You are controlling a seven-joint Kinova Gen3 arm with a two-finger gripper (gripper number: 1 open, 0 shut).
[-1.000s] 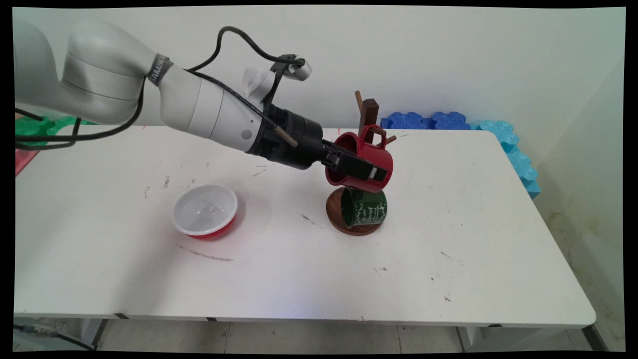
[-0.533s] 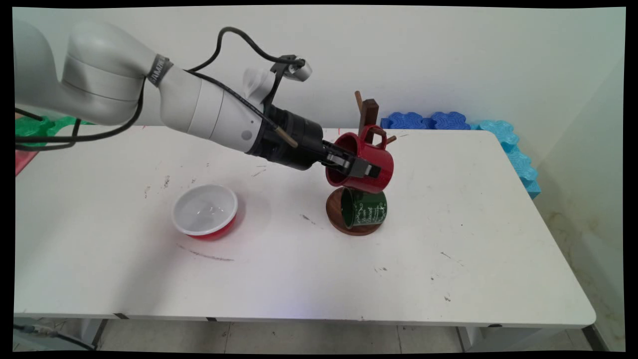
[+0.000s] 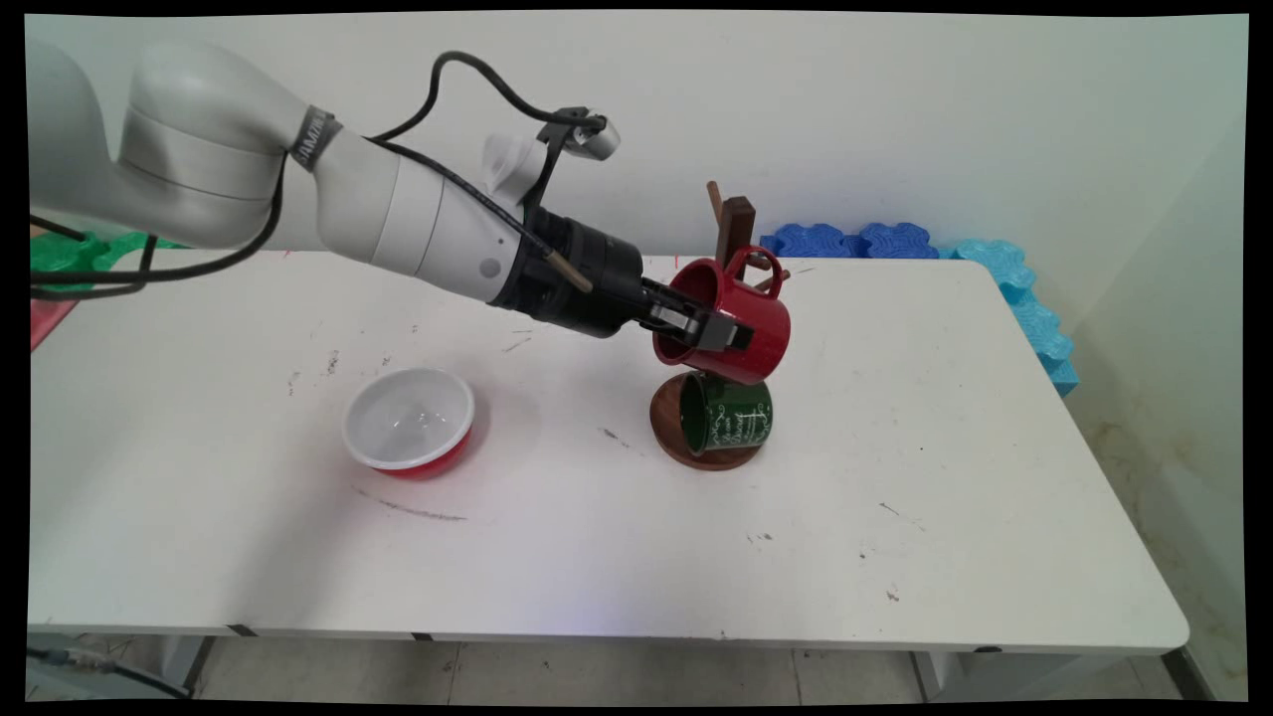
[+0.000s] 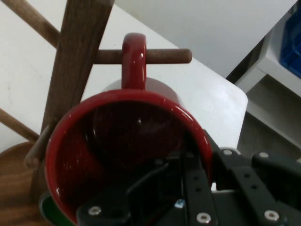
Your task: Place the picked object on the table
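A red mug (image 3: pixel 761 323) (image 4: pixel 127 136) lies tilted on its side against a dark wooden mug tree (image 3: pixel 737 221) (image 4: pixel 80 61), its handle looped over a horizontal peg (image 4: pixel 164 56). My gripper (image 3: pixel 711 333) (image 4: pixel 200 162) comes in from the left and is shut on the red mug's rim wall, one finger inside the mug and one outside. Just below, a green mug (image 3: pixel 738 416) hangs over the tree's round wooden base (image 3: pixel 672 438); only a sliver of its green rim (image 4: pixel 47 209) shows in the hand view.
A red bowl with a white inside (image 3: pixel 409 420) stands on the white table (image 3: pixel 597 557) to the left of the tree. Blue foam pieces (image 3: pixel 845 240) and cyan ones (image 3: pixel 1024 298) line the back right corner. A green item (image 3: pixel 70 254) sits at the far left.
The outer finger closed in against the red mug's side. The mug then shifted slightly up and right, its handle rising on the peg.
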